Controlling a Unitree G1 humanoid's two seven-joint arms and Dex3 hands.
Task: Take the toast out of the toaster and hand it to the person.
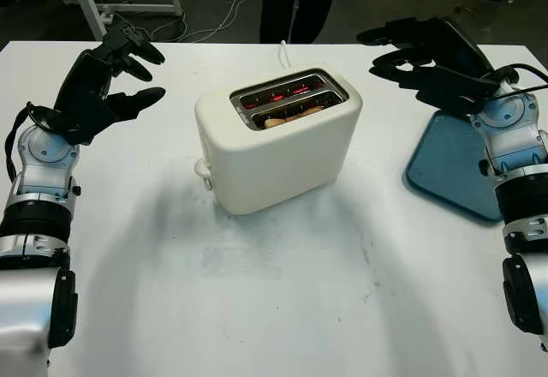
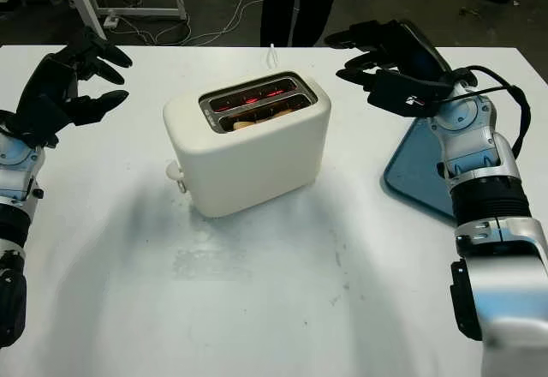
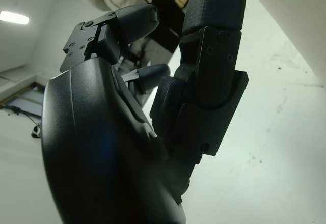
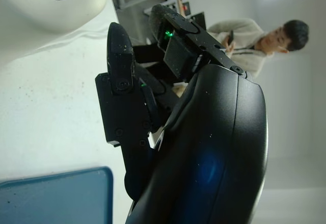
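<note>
Centrally, toaster [image 1: 278, 141] stands on white table [image 1: 282, 308]; both robot hands open, empty.

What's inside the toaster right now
The toaster has two slots. The near slot holds toast, only its top edge showing; the rest is hidden by the walls. The far slot shows glowing red elements and no visible toast. Both hands are open, left, right, beside it.

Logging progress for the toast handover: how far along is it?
Nothing done yet. The toast sits in the toaster, whose slots glow red. The left hand and right hand hover open on either side. Left: grasp, lift, pass to the person behind the table.
</note>
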